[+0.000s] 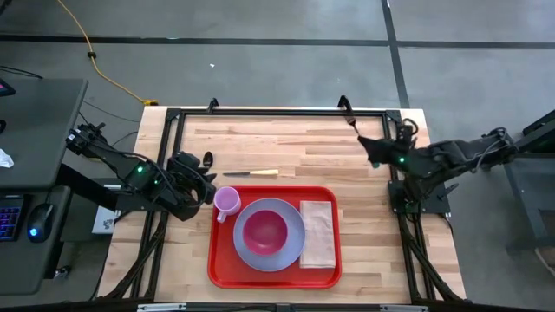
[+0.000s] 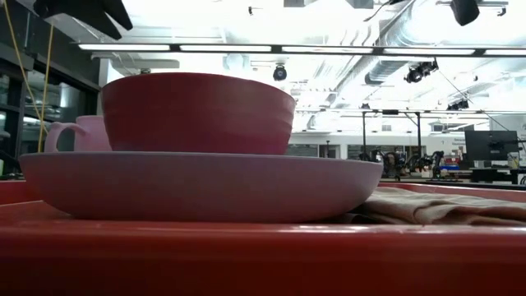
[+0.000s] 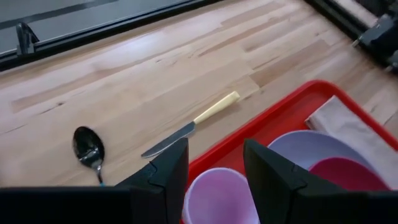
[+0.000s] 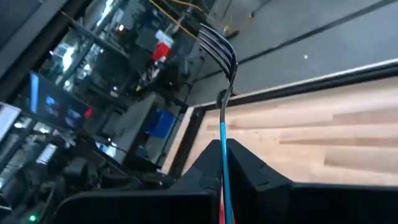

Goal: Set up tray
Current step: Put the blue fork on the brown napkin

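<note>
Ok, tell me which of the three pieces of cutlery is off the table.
The fork: the right gripper has its fingers shut on the blue handle, tines in the air. The knife and the spoon both lie on the wood.

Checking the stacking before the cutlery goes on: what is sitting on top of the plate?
A red bowl sits centred on the lavender plate. The bowl covers the plate's middle, so nothing beneath it can be seen.

The wooden table (image 1: 364,234) carries the red tray (image 1: 224,273); a knife (image 1: 251,173) and spoon (image 3: 89,151) lie just beyond it.
</note>
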You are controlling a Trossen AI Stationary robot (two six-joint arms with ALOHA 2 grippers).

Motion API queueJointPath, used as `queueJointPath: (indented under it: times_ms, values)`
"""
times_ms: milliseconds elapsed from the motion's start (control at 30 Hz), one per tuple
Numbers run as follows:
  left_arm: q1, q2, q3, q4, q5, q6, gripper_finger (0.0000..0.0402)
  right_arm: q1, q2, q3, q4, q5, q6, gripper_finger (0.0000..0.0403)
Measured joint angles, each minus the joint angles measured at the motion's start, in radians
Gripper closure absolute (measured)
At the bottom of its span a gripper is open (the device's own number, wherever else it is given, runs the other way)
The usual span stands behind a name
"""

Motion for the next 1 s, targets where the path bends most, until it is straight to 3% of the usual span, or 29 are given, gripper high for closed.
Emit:
queueJointPath:
  times_ms: [233,667,1000]
  values:
    - [0.0,0.0,0.0,0.01,-0.014,-0.045,0.0218,-0.01,-0.041,0.0,0.02,0.017,-0.016,0.0403]
    - [0.0,0.0,0.0,0.02,-0.013,-0.043,0.0218,-0.109,-0.093,0.0,0.082,-0.16,0.108,0.0403]
    - [0.0,0.0,0.0,0.019,0.081,-0.043,0.0218,-0.181,-0.092,0.0,0.123,-0.239,0.125,0.0403]
